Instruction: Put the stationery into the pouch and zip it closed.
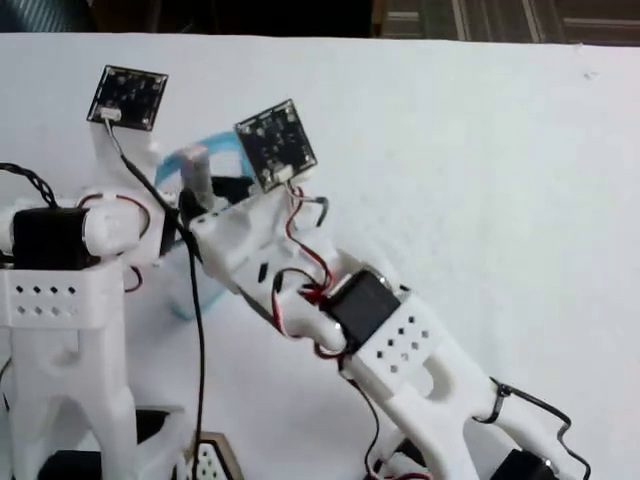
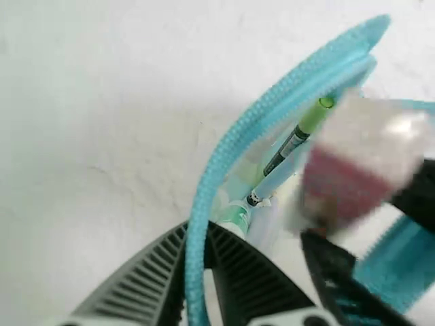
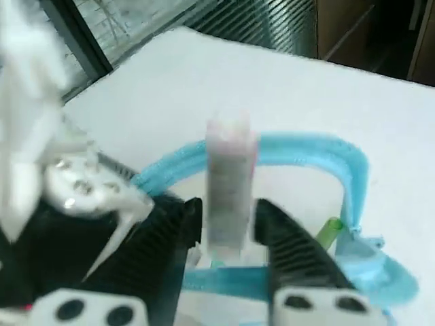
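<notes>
The light blue pouch [image 2: 272, 112] lies open on the white table, and my left gripper [image 2: 197, 234] is shut on its zip rim. Inside it lie a green pen [image 2: 314, 115] and a few other pens. My right gripper [image 3: 228, 217] is shut on a white and pink eraser [image 3: 230, 176], holding it upright just over the pouch's opening [image 3: 306, 153]. In the high view the eraser [image 1: 196, 168] pokes up between the two arms, with the pouch's rim [image 1: 222, 145] curving behind it.
The two arms crowd together at the left of the table [image 1: 480, 150]. A black cable [image 1: 197, 330] hangs beside the left arm's base [image 1: 70, 330]. The table's far edge [image 1: 400, 40] meets a dark background.
</notes>
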